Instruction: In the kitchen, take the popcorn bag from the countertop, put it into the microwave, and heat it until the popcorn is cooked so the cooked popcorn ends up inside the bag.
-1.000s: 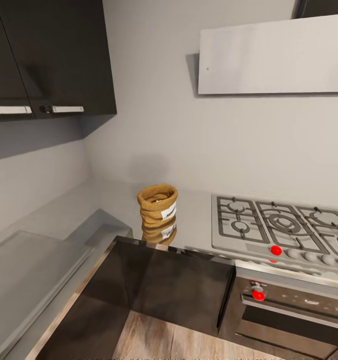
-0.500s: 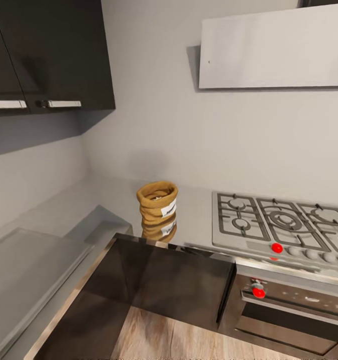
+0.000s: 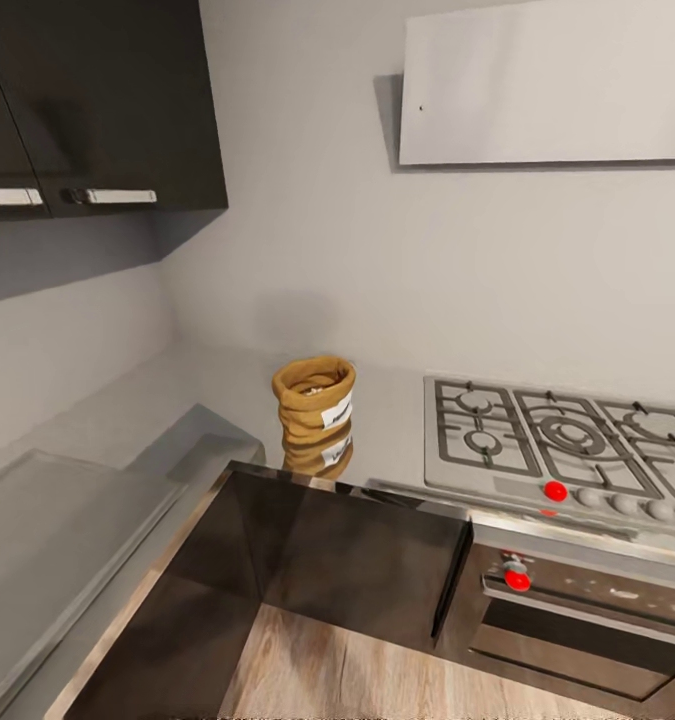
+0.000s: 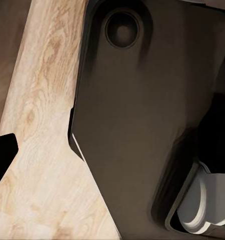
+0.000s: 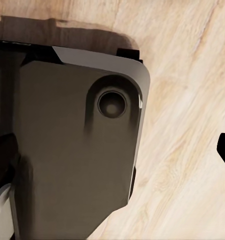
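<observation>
- Neither claw's opening can be told: both wrist views are looking down over the robot's dark base (image 4: 137, 115) onto the wooden floor (image 5: 192, 150).
- The popcorn bag (image 3: 314, 398) is standing upright on the tabletop (image 3: 227, 385), ahead at the corner and just left of the gas hob (image 3: 562, 440). Its long axis is running vertically. Which arm is nearer cannot be told.
- The bag is showing a squat, ribbed tan paper body with a white label; the tabletop is glossy grey, mirroring it.
</observation>
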